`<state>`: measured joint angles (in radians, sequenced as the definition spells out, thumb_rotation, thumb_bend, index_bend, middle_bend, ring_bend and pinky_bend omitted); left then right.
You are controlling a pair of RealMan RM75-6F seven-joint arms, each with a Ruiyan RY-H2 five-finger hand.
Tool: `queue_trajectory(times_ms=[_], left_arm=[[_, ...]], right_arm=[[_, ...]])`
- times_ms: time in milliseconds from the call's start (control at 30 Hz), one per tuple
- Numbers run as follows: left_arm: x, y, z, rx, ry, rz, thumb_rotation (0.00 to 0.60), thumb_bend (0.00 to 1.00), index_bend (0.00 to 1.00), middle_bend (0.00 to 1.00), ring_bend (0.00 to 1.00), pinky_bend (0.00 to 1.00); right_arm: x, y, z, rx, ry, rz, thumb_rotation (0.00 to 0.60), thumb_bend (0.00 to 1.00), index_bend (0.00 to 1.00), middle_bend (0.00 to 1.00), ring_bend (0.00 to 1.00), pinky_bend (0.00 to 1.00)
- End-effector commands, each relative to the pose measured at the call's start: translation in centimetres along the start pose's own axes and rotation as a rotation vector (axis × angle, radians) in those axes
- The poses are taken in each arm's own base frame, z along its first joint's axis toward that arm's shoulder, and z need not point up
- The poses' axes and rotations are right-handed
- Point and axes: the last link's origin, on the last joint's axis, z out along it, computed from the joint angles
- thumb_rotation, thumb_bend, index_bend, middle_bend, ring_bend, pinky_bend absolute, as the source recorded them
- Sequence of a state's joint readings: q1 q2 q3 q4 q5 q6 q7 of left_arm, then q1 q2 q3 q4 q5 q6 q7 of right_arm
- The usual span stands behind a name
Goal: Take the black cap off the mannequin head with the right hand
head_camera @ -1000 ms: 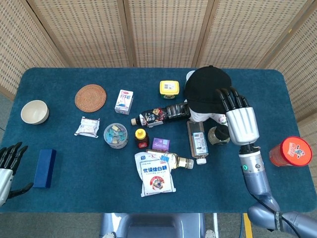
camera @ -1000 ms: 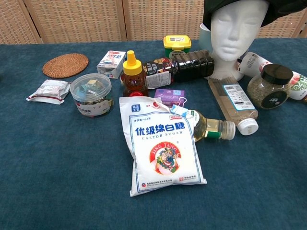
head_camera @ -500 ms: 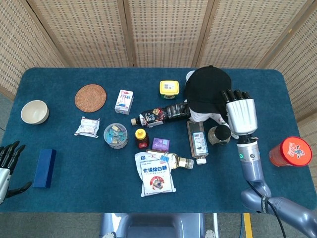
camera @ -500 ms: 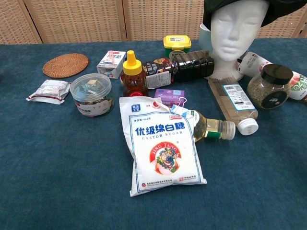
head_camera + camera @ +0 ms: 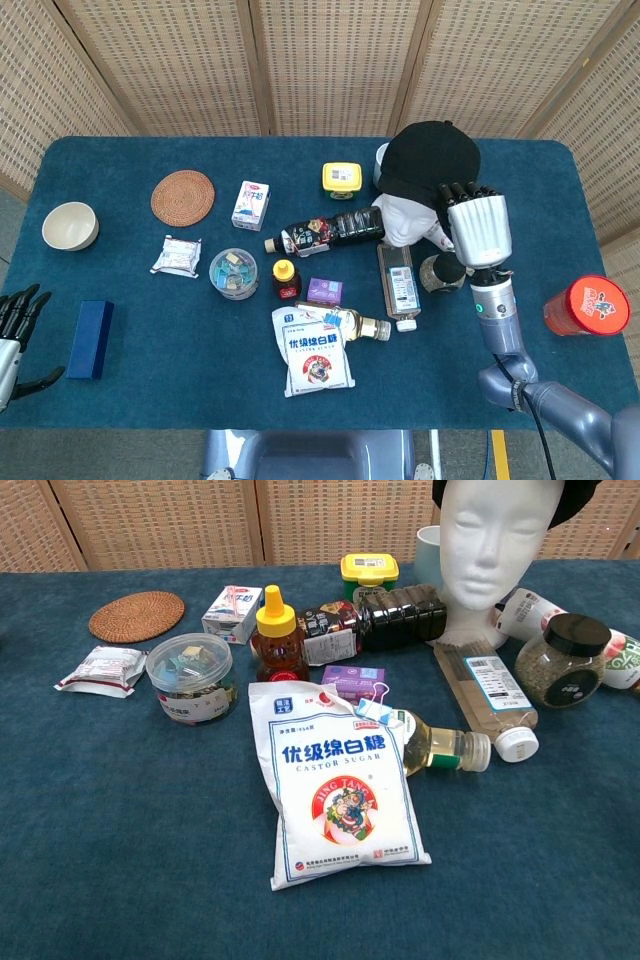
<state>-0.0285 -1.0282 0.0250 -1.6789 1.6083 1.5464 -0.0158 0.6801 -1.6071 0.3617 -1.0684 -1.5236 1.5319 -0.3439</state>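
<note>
Black fabric cap [image 5: 430,158]: partly raised on white foam mannequin head [image 5: 402,220]. Right hand [image 5: 476,228]: fingers curled over its rim (hold seemingly shallow). Risk: cap slipping free, or dragging head over.

Even, bright overhead light in both views, shadows soft and short. Mild glare on the sugar bag [image 5: 340,780] near the counter [image 5: 120,860] front edge. Sharp focus; slight softness at chest view's far corners.
</note>
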Motion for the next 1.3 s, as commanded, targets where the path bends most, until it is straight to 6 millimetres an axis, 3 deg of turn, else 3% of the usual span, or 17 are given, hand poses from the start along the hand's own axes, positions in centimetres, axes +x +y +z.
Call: queue_trajectory(times_ms=[33,267,433,500,700,867,1000,1133,1300], left_arm=[[0.0,-0.1,0.0,-0.001,-0.001,0.0,0.6,0.06,0.0,0.0,0.0,0.02],[0.1,-0.1,0.0,-0.002,-0.007,-0.002,0.6,0.06,0.0,0.0,0.0,0.02],[0.1,-0.1,-0.1,-0.001,-0.002,-0.01,0.6,0.06,0.0,0.0,0.0,0.02],[0.0,-0.1,0.0,0.0,-0.01,-0.005,0.6,0.06,0.0,0.0,0.0,0.02],[0.1,-0.1,-0.2,0.001,-0.007,-0.006,0.6,0.06,0.0,0.0,0.0,0.02],[-0.1,-0.2,0.0,0.012,-0.011,-0.005,0.6,0.06,0.0,0.0,0.0,0.02],[-0.4,0.2,-0.1,0.006,-0.024,0.012,0.6,0.06,0.0,0.0,0.0,0.02],[-0.6,0.4,-0.1,0.002,-0.027,0.016,0.6,0.06,0.0,0.0,0.0,0.02],[-0.6,0.4,-0.2,0.003,-0.03,0.016,0.6,0.06,0.0,0.0,0.0,0.02]], right_arm=[[0.1,0.0,0.1,0.01,0.01,0.0,0.6,0.58,0.65,0.74,0.74,0.87],[1.0,-0.2,1.5,0.015,0.066,-0.016,0.6,0.58,0.66,0.74,0.75,0.87],[2.5,0.4,3.8,-0.009,0.15,-0.043,0.6,0.58,0.66,0.74,0.75,0.87],[3.5,1.7,6.2,-0.038,0.198,-0.112,0.6,0.58,0.66,0.74,0.75,0.87],[4.4,3.6,8.4,-0.092,0.221,-0.133,0.6,0.58,0.66,0.74,0.75,0.87],[6.6,3.8,7.0,-0.027,0.321,-0.089,0.6,0.58,0.66,0.74,0.75,0.87],[8.0,2.8,5.5,0.04,0.376,-0.046,0.6,0.58,0.66,0.74,0.75,0.87],[9.2,0.5,4.2,0.15,0.416,-0.003,0.6,0.58,0.66,0.74,0.75,0.87],[8.9,-2.5,2.5,0.284,0.414,-0.003,0.6,0.58,0.66,0.74,0.74,0.87]])
